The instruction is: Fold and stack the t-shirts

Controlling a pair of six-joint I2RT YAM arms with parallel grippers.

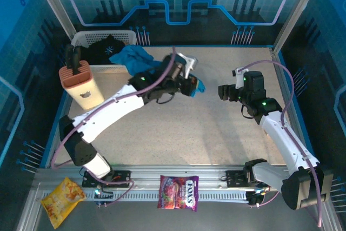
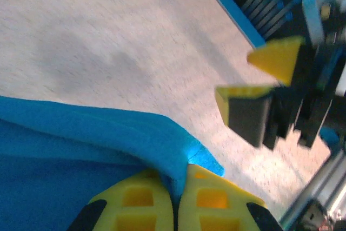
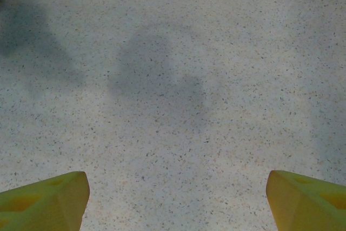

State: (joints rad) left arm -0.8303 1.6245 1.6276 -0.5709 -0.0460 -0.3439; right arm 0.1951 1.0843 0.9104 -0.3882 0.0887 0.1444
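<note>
The teal-blue t-shirt [image 1: 135,57] trails out of the white basket [image 1: 102,37] toward the table's middle. My left gripper [image 1: 194,86] is shut on its edge, and a small tip of cloth pokes out past the fingers. In the left wrist view the teal cloth [image 2: 81,133] is pinched between the yellow pads of the left gripper [image 2: 175,187]. The black t-shirt [image 1: 108,47] with its pale starburst lies in the basket. My right gripper [image 1: 223,91] hovers open just right of the left one, above bare table; its fingers [image 3: 48,198] stand wide apart with nothing between them.
A tan and orange container [image 1: 81,82] stands at the left, in front of the basket. A yellow snack bag [image 1: 62,201] and a purple candy bag [image 1: 178,192] lie by the front rail. Blue frame walls border the table.
</note>
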